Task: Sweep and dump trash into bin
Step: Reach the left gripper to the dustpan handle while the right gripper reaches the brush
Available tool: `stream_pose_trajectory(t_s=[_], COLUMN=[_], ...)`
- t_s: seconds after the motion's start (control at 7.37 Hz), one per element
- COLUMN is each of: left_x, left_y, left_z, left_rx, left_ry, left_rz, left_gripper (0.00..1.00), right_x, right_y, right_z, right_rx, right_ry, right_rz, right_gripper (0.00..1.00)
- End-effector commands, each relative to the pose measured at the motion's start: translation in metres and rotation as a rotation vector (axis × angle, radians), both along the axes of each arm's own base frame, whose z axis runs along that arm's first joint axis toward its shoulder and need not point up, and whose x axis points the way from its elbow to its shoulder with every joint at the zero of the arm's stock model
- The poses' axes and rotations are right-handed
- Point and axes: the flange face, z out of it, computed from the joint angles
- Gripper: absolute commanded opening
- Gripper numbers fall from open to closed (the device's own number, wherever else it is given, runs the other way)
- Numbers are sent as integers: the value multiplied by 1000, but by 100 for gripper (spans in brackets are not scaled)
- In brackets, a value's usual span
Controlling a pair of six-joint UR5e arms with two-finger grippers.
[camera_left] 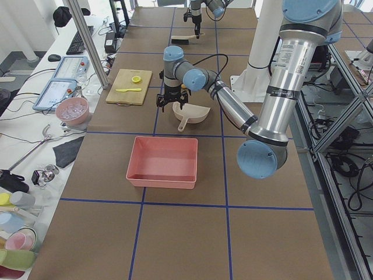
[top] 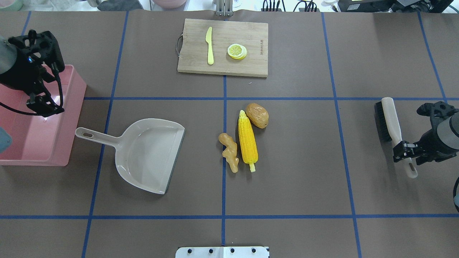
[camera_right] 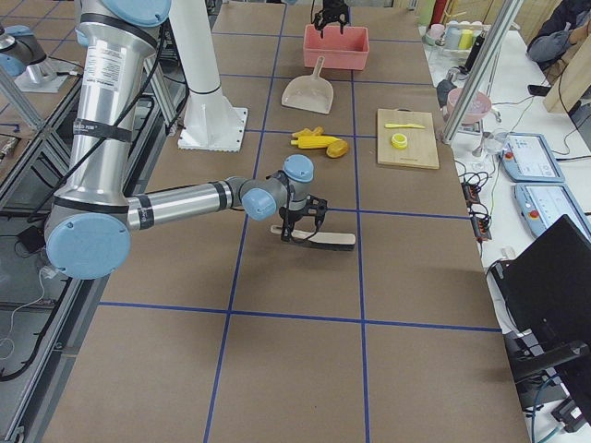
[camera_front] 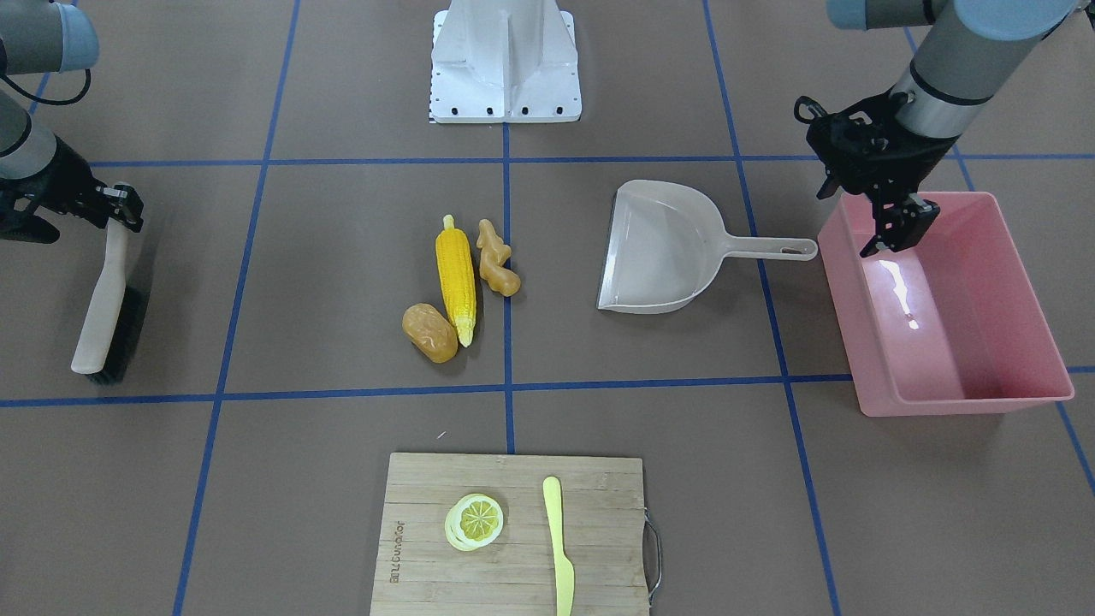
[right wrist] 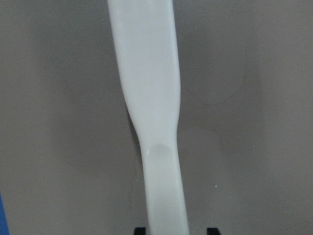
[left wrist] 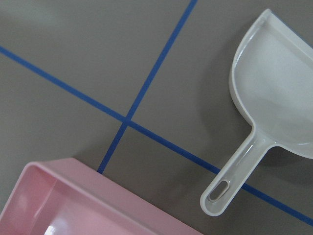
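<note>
The trash lies together mid-table: a yellow corn cob point(top: 248, 141), a brown potato point(top: 257, 115) at its far end, and a tan ginger root point(top: 229, 151) beside it; they also show in the front view, corn point(camera_front: 455, 278), potato point(camera_front: 430, 332), ginger point(camera_front: 496, 259). The pink bin point(top: 36, 143) stands at the left edge. My left gripper point(top: 45, 105) hovers over its inner corner, open and empty. A beige dustpan point(top: 150, 154) lies between bin and trash. My right gripper point(top: 404, 149) is open astride the handle of a white brush point(top: 391, 122) lying on the table.
A wooden cutting board point(top: 222, 46) with a lemon slice point(top: 237, 51) and a pale yellow knife point(top: 209, 44) lies at the far side. The robot's white base point(camera_front: 505, 68) stands at the near side. Blue tape lines cross the brown table.
</note>
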Motion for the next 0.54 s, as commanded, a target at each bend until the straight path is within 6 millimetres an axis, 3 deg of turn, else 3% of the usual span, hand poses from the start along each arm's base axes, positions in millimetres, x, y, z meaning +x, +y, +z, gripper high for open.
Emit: stream_pose_trajectory(t_s=[0.0,0.41], left_x=[47,84], left_y=[6,18], left_z=[18,48], left_rx=[83,76], left_ry=[18,5], left_rz=[83,155], left_gripper=[99,99], right_x=[0,-2], right_y=[0,-2], right_z=[-1,-29], right_rx=[1,58], right_ry=[-1,-38], right_rz=[0,-12], right_gripper=[0,0])
